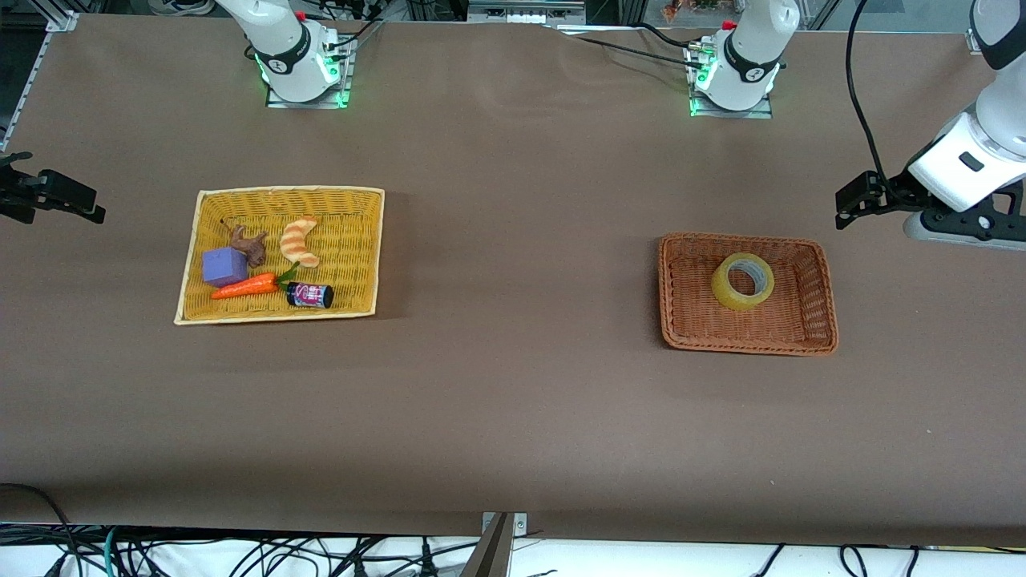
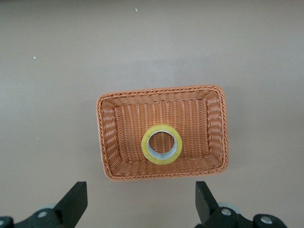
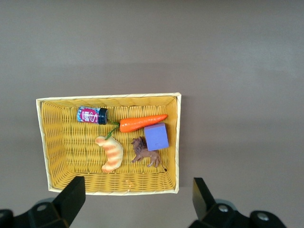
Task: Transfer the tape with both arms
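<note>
Left wrist view alone shows my left gripper (image 2: 141, 204) spread wide, the tape (image 2: 162, 144) at its 12 o'clock, lying flat in the orange basket (image 2: 107, 142), untouched. My right gripper (image 3: 137, 204), equally wide, waits over the yellow basket (image 3: 57, 142).

No lettering can be made out with any certainty; the small dark jar (image 3: 91, 115) lying in the yellow basket (image 3: 52, 142) carries a pink and blue label with pale marks on it, but these are too small to read; the arm bases (image 1: 298, 60) each show a dark curved band, with no readable lettering.
</note>
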You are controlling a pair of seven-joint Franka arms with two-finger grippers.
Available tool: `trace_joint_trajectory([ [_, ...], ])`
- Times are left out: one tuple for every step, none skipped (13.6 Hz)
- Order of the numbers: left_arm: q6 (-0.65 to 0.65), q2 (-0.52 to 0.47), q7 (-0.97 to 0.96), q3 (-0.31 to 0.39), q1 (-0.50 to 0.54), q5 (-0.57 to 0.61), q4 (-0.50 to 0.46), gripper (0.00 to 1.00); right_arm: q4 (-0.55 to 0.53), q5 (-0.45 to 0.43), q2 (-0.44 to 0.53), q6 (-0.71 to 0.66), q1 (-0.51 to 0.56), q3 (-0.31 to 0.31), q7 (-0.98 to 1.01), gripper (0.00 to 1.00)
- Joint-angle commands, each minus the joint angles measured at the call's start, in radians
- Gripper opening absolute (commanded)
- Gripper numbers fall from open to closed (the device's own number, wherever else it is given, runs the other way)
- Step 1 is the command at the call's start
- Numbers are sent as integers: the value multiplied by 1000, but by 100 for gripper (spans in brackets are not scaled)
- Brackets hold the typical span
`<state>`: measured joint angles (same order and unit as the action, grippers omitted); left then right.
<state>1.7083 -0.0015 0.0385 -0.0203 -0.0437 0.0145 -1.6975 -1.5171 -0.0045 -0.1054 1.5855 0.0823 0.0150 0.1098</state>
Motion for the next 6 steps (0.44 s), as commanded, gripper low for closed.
trace_joint_trajectory([
  [-1,-28,-16,3,-2,-16,-22,100,17,14,-4,-7,-1,5,13,100],
  [-2,-28,-19,2,-2,-16,-22,100,17,14,-4,-7,-1,5,13,100],
  [-2,-28,-19,3,-2,-16,-22,100,17,14,-4,-7,-1,5,13,100],
  [-2,-28,-20,2,-2,-16,-21,100,17,14,-4,-7,-1,5,11,100],
  [-4,-28,-19,3,-2,-16,-21,100,17,14,-2,-7,-1,5,13,100],
  [-15,-28,-23,3,-2,-16,-21,100,17,14,-3,-7,-1,5,13,100],
])
